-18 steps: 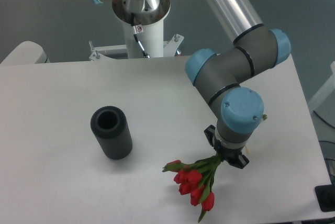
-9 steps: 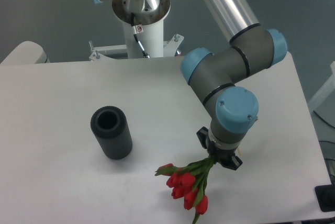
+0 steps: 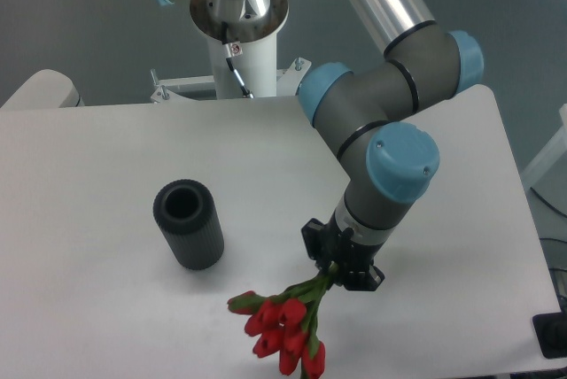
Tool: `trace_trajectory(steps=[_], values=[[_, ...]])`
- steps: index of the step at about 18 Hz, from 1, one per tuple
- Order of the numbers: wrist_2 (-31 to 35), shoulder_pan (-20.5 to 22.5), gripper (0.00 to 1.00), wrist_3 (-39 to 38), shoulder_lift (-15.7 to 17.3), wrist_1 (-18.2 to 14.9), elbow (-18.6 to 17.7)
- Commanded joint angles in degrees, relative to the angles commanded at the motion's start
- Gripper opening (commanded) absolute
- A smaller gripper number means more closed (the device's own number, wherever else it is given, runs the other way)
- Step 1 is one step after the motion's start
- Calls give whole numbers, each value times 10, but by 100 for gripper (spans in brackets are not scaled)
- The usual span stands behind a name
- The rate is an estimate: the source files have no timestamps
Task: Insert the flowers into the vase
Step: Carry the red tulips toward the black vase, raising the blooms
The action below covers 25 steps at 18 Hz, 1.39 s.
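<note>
One black two-finger gripper clamped on green stems of red tulip flowers, buds hanging below; ribbed dark cylindrical vase upright, well left, hole upward.

Vase on table, flowers right, nearer camera.

gripper clamped on stems of the flowers, red buds hanging toward front table edge; vase upright, apart to the left
</note>
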Motion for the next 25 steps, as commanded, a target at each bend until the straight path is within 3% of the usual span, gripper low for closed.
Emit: trace_trajectory(steps=[12, 18, 20, 23, 25], values=[[-239, 8, 0, -44, 32, 4, 1], [-374, 32, 0, -56, 64, 16, -14], [-410, 40, 0, -54, 76, 37, -42], [-464, 49, 0, -46, 101, 90, -112], [-495, 52, 0, -42, 127, 108, -161]])
